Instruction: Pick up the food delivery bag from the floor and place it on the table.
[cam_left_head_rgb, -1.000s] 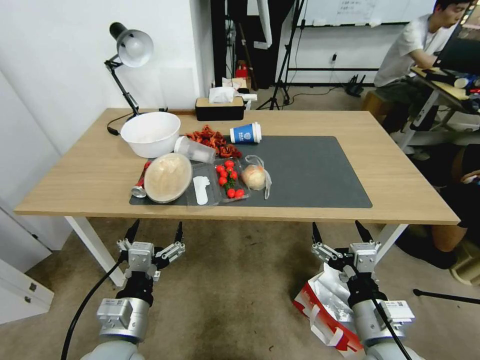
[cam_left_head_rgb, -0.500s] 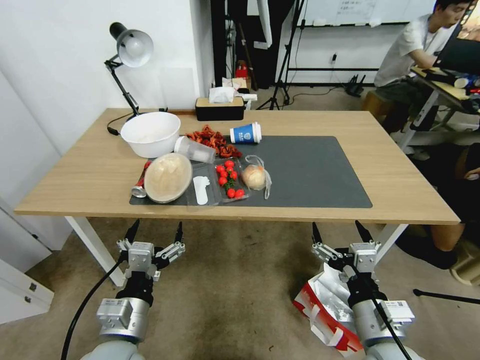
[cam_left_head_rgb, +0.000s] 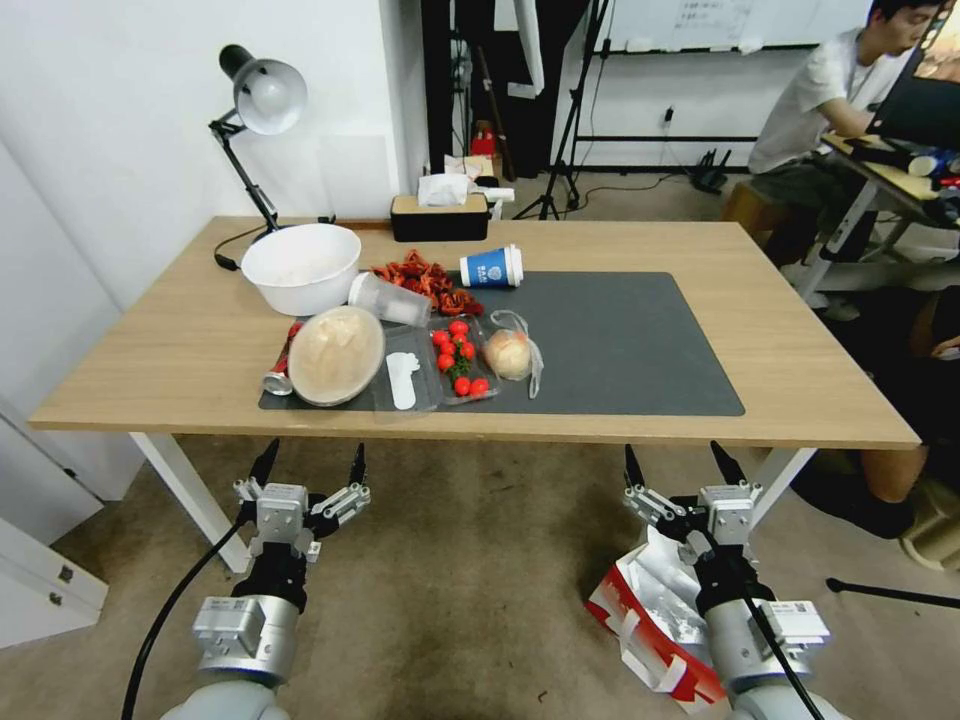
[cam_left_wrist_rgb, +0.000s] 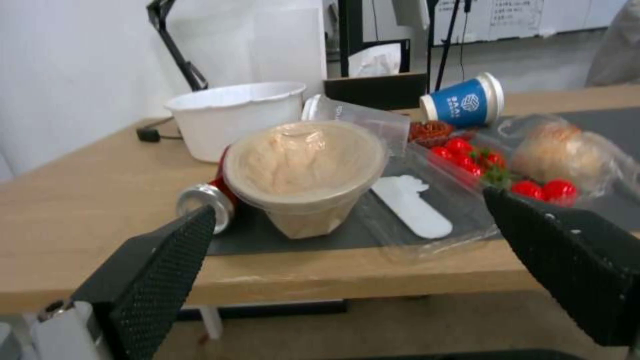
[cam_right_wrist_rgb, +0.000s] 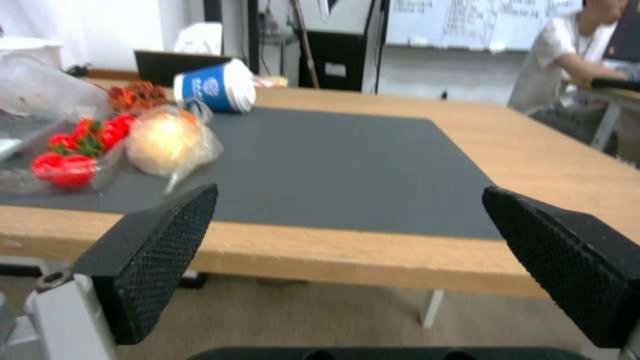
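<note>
- The right gripper (cam_left_head_rgb: 680, 458), black mesh-padded fingers on a silver wrist, hangs below the table's front edge with its fingers spread wide and nothing between them; in the right wrist view the same gripper (cam_right_wrist_rgb: 350, 225) looks across the tabletop.
- The left gripper (cam_left_head_rgb: 308, 457) is held at the same height on the other side, likewise spread and empty.
- Directly beneath the right arm stands the food delivery bag (cam_left_head_rgb: 650, 612), a boxy white paper bag with red side panels, crinkled silver foil lining and flat white handles. It stands upright on the floor (cam_left_head_rgb: 470, 590), a dull brownish-grey carpet with dark stains, its open mouth facing up.
- Judging by the creased paper and foil, the bag is light and soft-walled; a squeeze on a panel would likely crush it. The flat handles or the folded rim look like the safer hold, though thin paper could tear or slip.
- Above stands the table (cam_left_head_rgb: 800, 340), a long light-wood top on white legs with a large dark grey mat (cam_left_head_rgb: 620, 340).
- The mat's left part carries food containers; its right part is bare and seems roomy enough for the bag.
</note>
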